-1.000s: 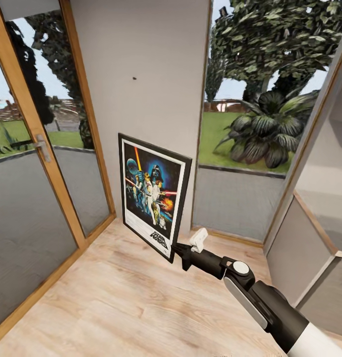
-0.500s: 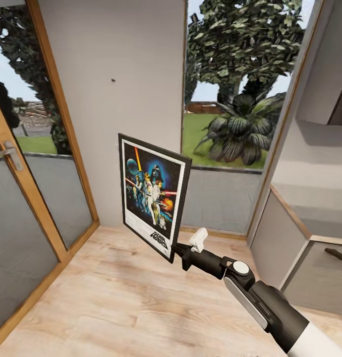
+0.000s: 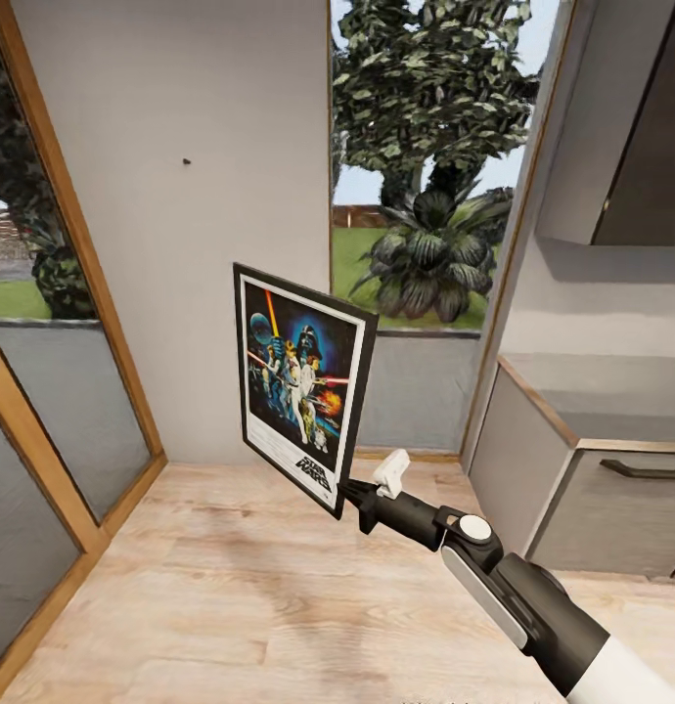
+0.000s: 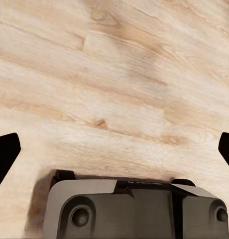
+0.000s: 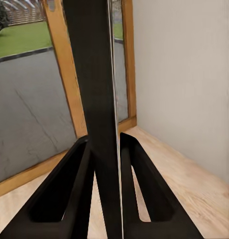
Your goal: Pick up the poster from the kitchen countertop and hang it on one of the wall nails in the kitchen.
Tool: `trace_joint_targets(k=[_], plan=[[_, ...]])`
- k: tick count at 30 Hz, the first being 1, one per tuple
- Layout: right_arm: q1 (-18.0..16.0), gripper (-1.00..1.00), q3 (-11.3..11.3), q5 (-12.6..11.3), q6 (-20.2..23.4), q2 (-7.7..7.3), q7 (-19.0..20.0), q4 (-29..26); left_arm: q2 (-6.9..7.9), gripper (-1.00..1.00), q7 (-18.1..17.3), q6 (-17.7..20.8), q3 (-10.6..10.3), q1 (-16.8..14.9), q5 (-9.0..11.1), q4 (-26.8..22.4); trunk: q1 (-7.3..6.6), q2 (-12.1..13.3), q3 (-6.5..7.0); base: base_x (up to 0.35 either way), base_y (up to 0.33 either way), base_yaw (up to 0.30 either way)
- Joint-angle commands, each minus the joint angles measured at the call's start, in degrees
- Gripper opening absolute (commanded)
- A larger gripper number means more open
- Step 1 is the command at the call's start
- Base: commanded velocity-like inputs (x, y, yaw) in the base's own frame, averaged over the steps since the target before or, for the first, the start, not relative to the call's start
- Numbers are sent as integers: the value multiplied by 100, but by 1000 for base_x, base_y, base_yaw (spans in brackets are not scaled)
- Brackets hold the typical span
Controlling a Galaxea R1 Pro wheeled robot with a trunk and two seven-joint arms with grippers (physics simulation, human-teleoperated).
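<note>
Two black fingers of your right gripper [image 3: 349, 492] are closed on the lower right corner of the poster [image 3: 303, 383], pinching the black frame edge between them. In the right wrist view the same grip appears edge-on: the frame [image 5: 97, 99] rises as a narrow dark slab between the two fingers [image 5: 69, 194], which press against it on either side with no gap left. You hold the poster upright and clear of the floor, printed face turned toward the head camera and slightly to your left, the white title strip at the bottom just above the gripper. Your right arm [image 3: 514, 596] reaches forward from the lower right of the head view.

Behind the poster stands a pale grey wall panel [image 3: 230, 147] between two glazed openings with light-wood frames. One wall nail [image 3: 186, 160] shows as a small dark speck on that panel, above and to the left of the poster's top edge and well apart from it. To the right, a grey cabinet with a light-wood trimmed countertop [image 3: 538, 403] meets the corner.

Your left gripper [image 4: 114, 149] points down at the light-wood plank floor [image 4: 119, 74]; its dark fingertips [image 4: 5, 154] sit at opposite borders of the left wrist view, spread wide, with nothing between them.
</note>
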Motion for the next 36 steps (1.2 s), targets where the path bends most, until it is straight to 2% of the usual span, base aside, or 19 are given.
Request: trace_joint_targets(k=[1,7,24,36], plan=[[-8,-100,7,-69,45,-2,12,-5,-1,100,-14,57,2,1,57,-6,4,-13,-7,0,295,-283],[-8,-100,11,-65,40,-4,14,-5,1,100,-14,58,4,1,58,-6,4,-13,8,0,295,-132],[-8,-100,12,-60,39,1,12,-5,3,100,-14,59,11,1,60,-6,4,-13,9,6,295,251],[-8,-100,-17,-78,74,-19,43,-2,4,100,-14,51,3,1,51,-6,4,-13,9,180,250,27]])
